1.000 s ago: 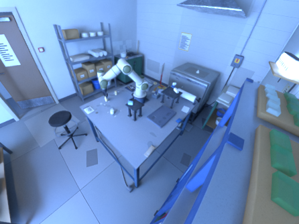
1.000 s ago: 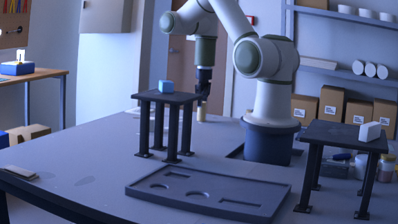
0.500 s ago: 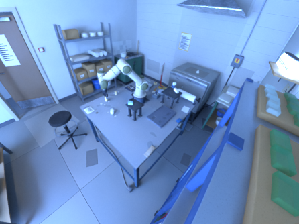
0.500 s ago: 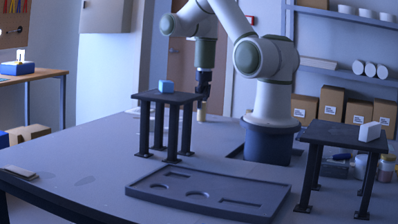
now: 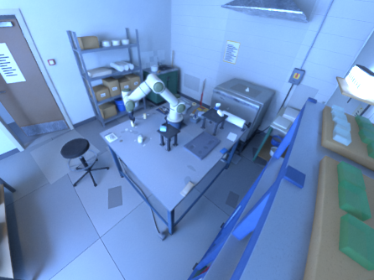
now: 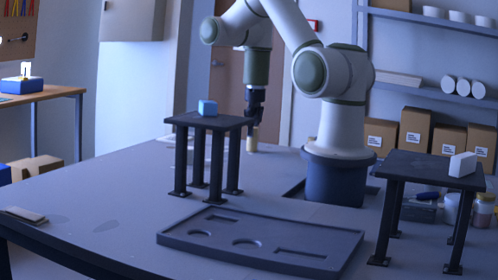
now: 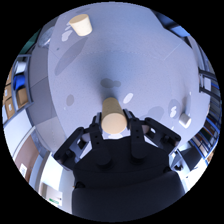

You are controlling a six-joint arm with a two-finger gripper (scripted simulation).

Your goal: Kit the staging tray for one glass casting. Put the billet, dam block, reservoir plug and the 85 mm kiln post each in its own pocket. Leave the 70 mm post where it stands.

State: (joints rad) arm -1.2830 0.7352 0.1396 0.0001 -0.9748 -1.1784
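A tan kiln post (image 7: 113,116) stands upright on the table's far corner with its top between the fingers of my gripper (image 7: 114,121), which is closed on it; the same post (image 6: 252,138) shows below the gripper (image 6: 253,117) behind the left stand. A second tan kiln post stands farther out on the table. A small pale cylinder (image 7: 185,120) stands to the right. The blue billet (image 6: 207,108) sits on the left black stand (image 6: 208,155). The white dam block (image 6: 462,164) rests on the right stand (image 6: 426,207). The dark tray (image 6: 261,240) with empty pockets lies at the table's front.
The robot's base (image 6: 339,173) stands between the two stands. A shelving rack (image 5: 109,75) with cardboard boxes is behind the table's far corner, and a stool (image 5: 79,157) stands on the floor to the left. Jars and a tool lie under the right stand.
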